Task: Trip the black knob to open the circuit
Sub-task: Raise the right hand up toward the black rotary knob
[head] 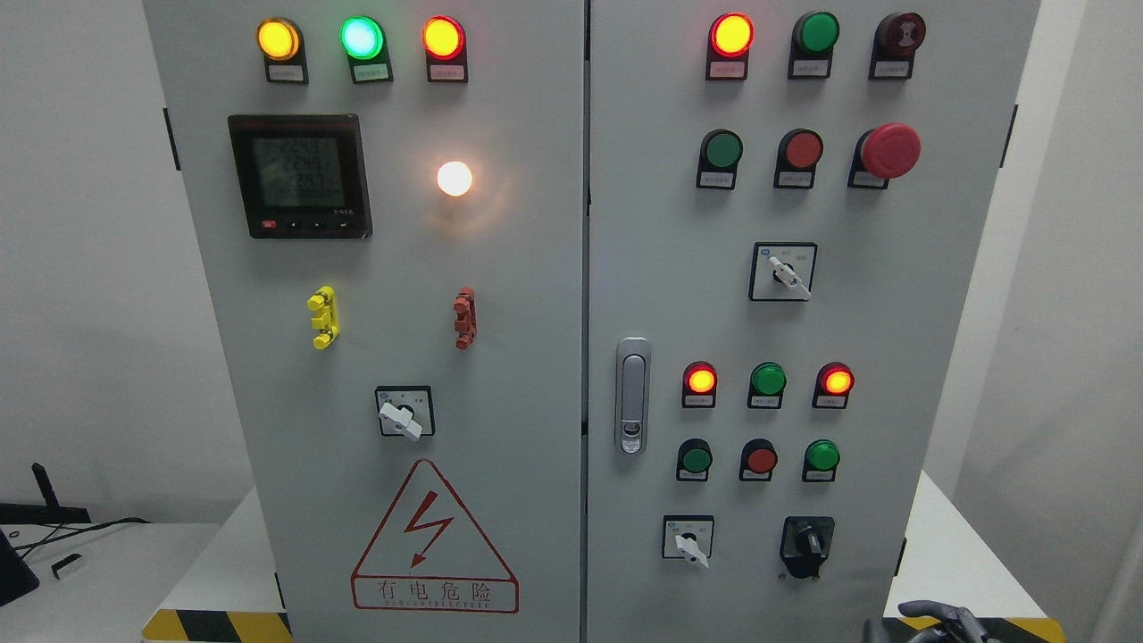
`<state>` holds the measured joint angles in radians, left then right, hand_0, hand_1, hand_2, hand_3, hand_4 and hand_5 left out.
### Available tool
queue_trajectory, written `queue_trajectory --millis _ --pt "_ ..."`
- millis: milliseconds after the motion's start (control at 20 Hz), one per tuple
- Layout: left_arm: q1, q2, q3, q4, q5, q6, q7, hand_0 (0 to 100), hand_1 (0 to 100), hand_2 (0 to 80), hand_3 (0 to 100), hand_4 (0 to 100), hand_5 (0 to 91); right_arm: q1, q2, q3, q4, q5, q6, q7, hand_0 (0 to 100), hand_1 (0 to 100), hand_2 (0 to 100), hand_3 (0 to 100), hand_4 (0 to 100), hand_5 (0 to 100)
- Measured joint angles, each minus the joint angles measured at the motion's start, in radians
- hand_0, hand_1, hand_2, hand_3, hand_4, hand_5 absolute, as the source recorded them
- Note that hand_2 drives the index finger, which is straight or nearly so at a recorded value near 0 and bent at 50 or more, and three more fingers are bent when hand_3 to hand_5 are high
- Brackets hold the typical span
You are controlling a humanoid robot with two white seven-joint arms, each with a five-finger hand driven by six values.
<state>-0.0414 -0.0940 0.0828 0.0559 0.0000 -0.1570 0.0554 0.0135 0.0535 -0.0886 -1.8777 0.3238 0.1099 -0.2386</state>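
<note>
The black knob [808, 545] sits at the lower right of the grey cabinet's right door [911, 357], its handle standing roughly upright. Only the top of my right hand [933, 622] shows at the bottom edge, below and to the right of the knob and well clear of it. My left arm is out of view.
White rotary switches [688, 538] [783, 271] [404, 413], lit and unlit round lamps and buttons, a red mushroom stop button [888, 150] and a chrome door latch [632, 396] cover the panel. The left door carries a meter [299, 175] and a warning triangle [435, 540].
</note>
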Motion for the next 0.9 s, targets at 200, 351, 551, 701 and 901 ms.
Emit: queue_trajectory --millis 200,351,551,701,901 --pt "0.0 0.0 0.0 0.0 0.0 0.0 0.0 12 39 0.0 0 0 0.0 -0.007 0.005 0.013 0.003 0.0 0.013 0.0 25 67 48 78 82 95" --pt "0.0 0.0 0.0 0.0 0.0 0.0 0.0 12 39 0.0 0 0 0.0 -0.009 0.012 0.028 0.009 0.0 0.041 0.002 25 67 48 78 82 95" --pt "0.0 0.0 0.0 0.0 0.0 0.0 0.0 12 39 0.0 0 0 0.0 -0.012 0.019 0.036 0.022 -0.001 0.057 0.003 24 67 48 78 82 95" --pt "0.0 0.0 0.0 0.0 0.0 0.0 0.0 12 39 0.0 0 0 0.0 -0.025 0.023 0.04 0.035 -0.002 0.063 0.003 24 67 48 78 82 95" --pt "0.0 0.0 0.0 0.0 0.0 0.0 0.0 12 39 0.0 0 0 0.0 -0.046 0.027 0.043 0.054 -0.003 0.063 0.006 22 67 47 78 82 95"
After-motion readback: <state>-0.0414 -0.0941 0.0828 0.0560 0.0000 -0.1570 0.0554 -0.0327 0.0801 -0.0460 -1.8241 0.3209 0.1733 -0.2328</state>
